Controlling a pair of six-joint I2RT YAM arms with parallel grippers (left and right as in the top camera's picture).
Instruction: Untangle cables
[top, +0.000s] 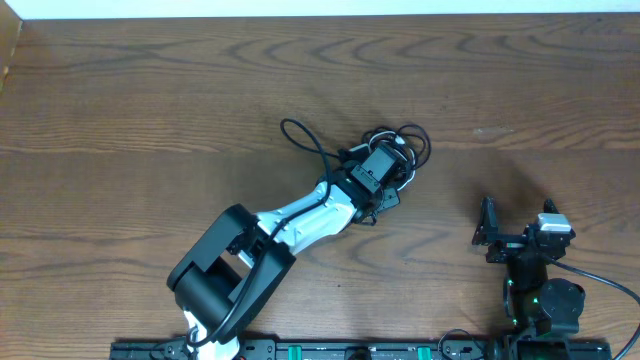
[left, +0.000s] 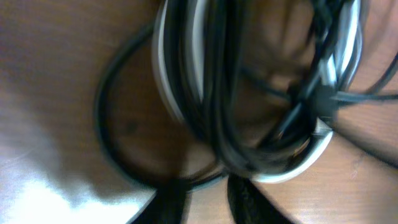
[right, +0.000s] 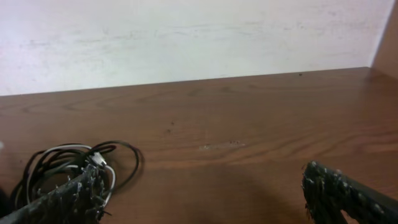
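The cables (top: 402, 150) lie bunched on the wooden table, several black cords and one white, with a black loop (top: 300, 135) trailing right. My left gripper (top: 378, 172) is down at the near edge of the bunch. In the left wrist view the cables (left: 249, 93) fill the frame, blurred. The left fingers (left: 208, 196) stand a small gap apart with bare wood between them, and a thin black cord crosses at their tips. My right gripper (top: 512, 228) is wide open and empty, well to the right. In the right wrist view (right: 199, 196) the bunch (right: 68, 168) lies at far left.
The wooden table (top: 150, 100) ends at a white wall along its far edge (right: 186, 79). The left arm (top: 290, 225) stretches diagonally from the front left base. A black rail (top: 330, 350) runs along the front edge.
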